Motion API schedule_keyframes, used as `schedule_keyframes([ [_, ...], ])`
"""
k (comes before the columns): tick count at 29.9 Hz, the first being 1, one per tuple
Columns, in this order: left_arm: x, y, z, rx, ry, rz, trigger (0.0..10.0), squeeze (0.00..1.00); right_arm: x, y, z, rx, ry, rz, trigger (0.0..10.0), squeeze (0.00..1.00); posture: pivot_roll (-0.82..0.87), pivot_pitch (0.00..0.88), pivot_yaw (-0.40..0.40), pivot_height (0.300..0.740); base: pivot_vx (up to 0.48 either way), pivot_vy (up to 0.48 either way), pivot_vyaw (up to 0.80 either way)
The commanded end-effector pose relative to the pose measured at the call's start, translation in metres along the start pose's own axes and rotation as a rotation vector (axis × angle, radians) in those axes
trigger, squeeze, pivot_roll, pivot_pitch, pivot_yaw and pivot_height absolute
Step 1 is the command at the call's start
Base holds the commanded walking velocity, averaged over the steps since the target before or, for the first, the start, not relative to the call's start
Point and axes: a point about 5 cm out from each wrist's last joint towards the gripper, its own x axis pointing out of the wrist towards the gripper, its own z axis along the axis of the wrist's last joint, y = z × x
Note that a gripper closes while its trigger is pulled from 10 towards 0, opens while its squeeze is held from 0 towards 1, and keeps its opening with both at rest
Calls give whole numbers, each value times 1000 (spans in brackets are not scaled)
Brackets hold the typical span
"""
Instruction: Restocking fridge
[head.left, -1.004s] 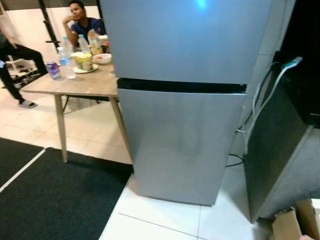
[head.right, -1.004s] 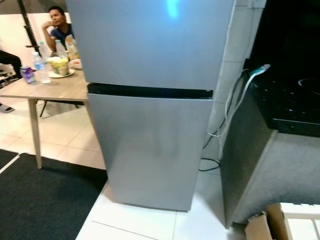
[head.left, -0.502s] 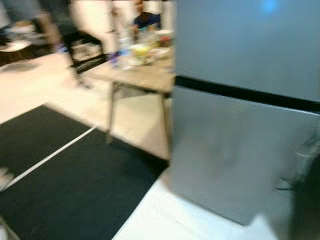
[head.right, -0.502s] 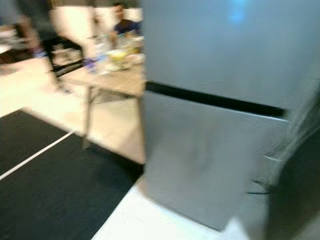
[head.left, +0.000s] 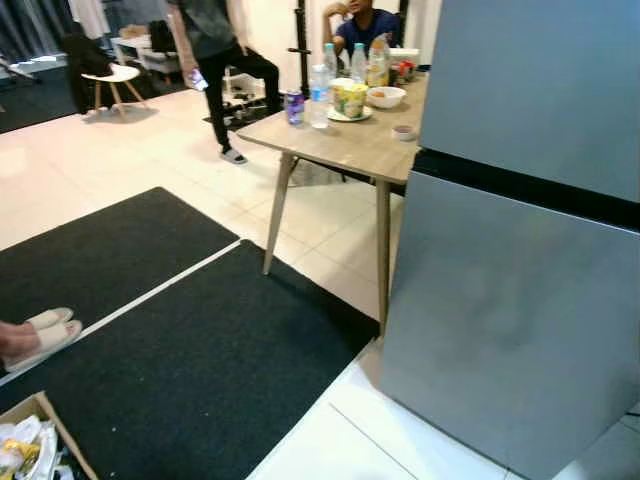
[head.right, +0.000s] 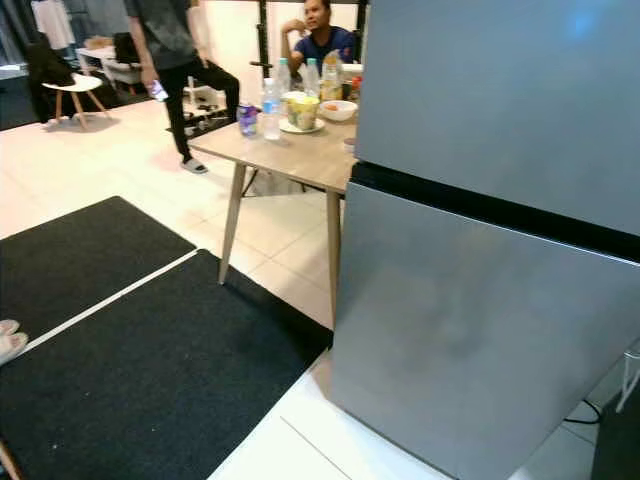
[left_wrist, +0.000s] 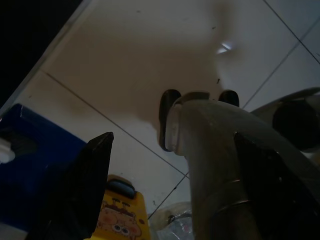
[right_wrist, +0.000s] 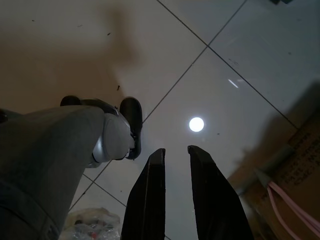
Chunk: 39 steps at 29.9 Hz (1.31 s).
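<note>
- The fridge (head.left: 520, 250), silver with two doors, both shut, stands on your right, beside a wooden table (head.left: 340, 140) bearing bottles and bowls.
- Both arms hang idle over white floor tiles. The left gripper (left_wrist: 170, 185) has its fingers spread wide, holding nothing; the right gripper (right_wrist: 175, 155) has its fingers nearly together, also holding nothing.
- A cardboard box (head.left: 30, 445) of packets sits low at your left.
- Pick stock up before opening a door, and steer clear of the people nearby.

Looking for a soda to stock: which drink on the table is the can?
The purple can at the table's left end; the other drinks are clear plastic bottles.
</note>
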Motion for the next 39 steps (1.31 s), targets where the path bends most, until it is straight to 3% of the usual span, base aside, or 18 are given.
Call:
schedule_keyframes([
  [1, -2, 2, -5, -6, 23, 2, 10000, 0, -1, -2, -2, 7, 9, -13, 10000, 0, -100, 0, -10, 740, 262, 0, 0],
  [11, -2, 2, -6, -1, 30, -11, 10000, 0, -1, -3, -5, 32, 23, -37, 10000, 0, -105, 0, -4, 740, 281, 0, 0],
  [19, -2, 1, -8, -1, 38, -16, 10000, 0, 0, 0, -3, 60, 11, -28, 10000, 0, -107, 0, -1, 740, 301, 0, -716],
  [25, -2, 1, -9, 2, 41, -17, 10000, 0, 0, -1, -4, 56, 17, -36, 10000, 0, -106, 0, 1, 740, 307, 0, 0],
  [33, -2, 2, -9, 2, 42, -16, 10000, 0, 0, -2, -3, 83, 4, -50, 10000, 0, -105, 0, -1, 740, 314, 0, -800],
  [39, -2, 1, -10, -4, 44, -17, 10000, 0, 0, -2, 1, 81, -18, -39, 10000, 0, -107, 0, -3, 740, 299, 0, -68],
])
